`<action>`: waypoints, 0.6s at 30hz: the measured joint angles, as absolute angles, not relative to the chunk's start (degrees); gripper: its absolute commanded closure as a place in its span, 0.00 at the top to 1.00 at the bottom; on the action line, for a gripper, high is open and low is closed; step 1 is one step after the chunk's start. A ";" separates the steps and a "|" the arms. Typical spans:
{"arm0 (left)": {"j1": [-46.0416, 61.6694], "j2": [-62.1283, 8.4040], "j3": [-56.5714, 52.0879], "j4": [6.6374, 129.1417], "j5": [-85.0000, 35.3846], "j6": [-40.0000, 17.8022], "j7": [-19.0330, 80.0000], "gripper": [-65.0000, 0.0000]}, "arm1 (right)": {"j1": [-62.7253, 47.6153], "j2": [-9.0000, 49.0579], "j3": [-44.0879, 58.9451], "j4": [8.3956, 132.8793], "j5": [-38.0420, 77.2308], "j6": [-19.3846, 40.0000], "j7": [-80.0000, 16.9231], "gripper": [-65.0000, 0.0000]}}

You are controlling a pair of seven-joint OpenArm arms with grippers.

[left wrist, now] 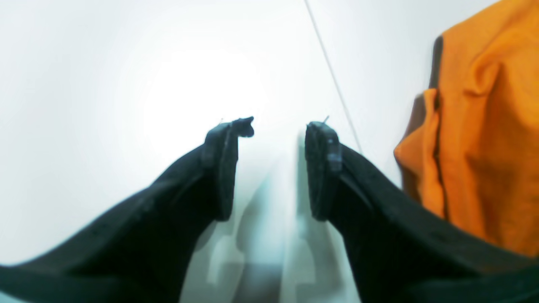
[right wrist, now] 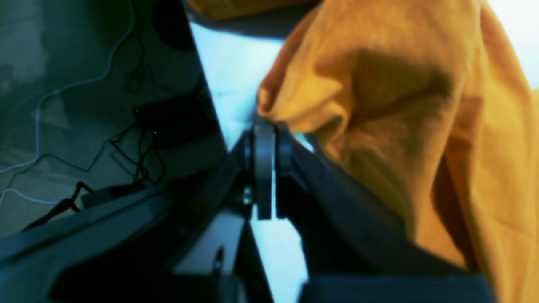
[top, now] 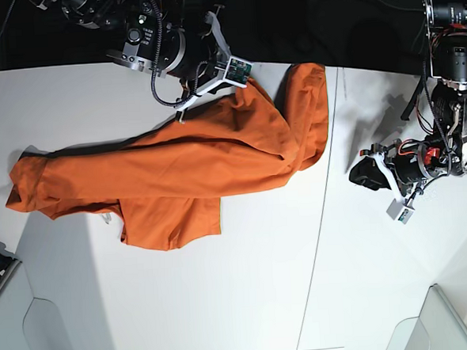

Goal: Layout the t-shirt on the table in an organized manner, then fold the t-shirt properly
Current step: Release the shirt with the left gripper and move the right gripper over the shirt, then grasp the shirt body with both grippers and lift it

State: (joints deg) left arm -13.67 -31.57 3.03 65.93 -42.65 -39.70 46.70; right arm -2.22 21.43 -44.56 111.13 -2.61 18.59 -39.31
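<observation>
The orange t-shirt (top: 193,158) lies crumpled and stretched across the white table (top: 248,285), from the left edge up to the far side near the seam. My right gripper (top: 184,108) is at the shirt's far edge. In the right wrist view it (right wrist: 265,128) is shut, with a fold of the t-shirt (right wrist: 379,92) pinched at its tips. My left gripper (top: 366,175) is over bare table right of the seam, apart from the shirt. In the left wrist view it (left wrist: 280,126) is open and empty, with the t-shirt (left wrist: 480,126) off to the right.
A thin dark seam (top: 329,177) crosses the table; it also shows in the left wrist view (left wrist: 332,75). Past the table's far edge, a black box and cables (right wrist: 168,118) lie on the floor. Translucent bins stand at the near corners (top: 441,321).
</observation>
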 measured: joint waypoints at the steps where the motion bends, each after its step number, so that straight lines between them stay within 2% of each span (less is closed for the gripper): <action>1: -13.67 -31.57 3.05 65.93 -43.55 -39.68 47.59 0.44 | -2.22 21.43 -44.47 111.13 -2.61 18.59 -39.29 0.00; 9: -13.67 -32.71 3.03 66.04 -44.80 -39.68 47.99 0.44 | -2.22 22.28 -44.49 111.13 -0.03 18.59 -41.91 0.00; 18: -13.67 -32.82 3.05 66.11 -44.38 -39.68 47.99 0.44 | -6.52 30.33 -44.38 115.96 -0.03 18.59 -42.89 0.00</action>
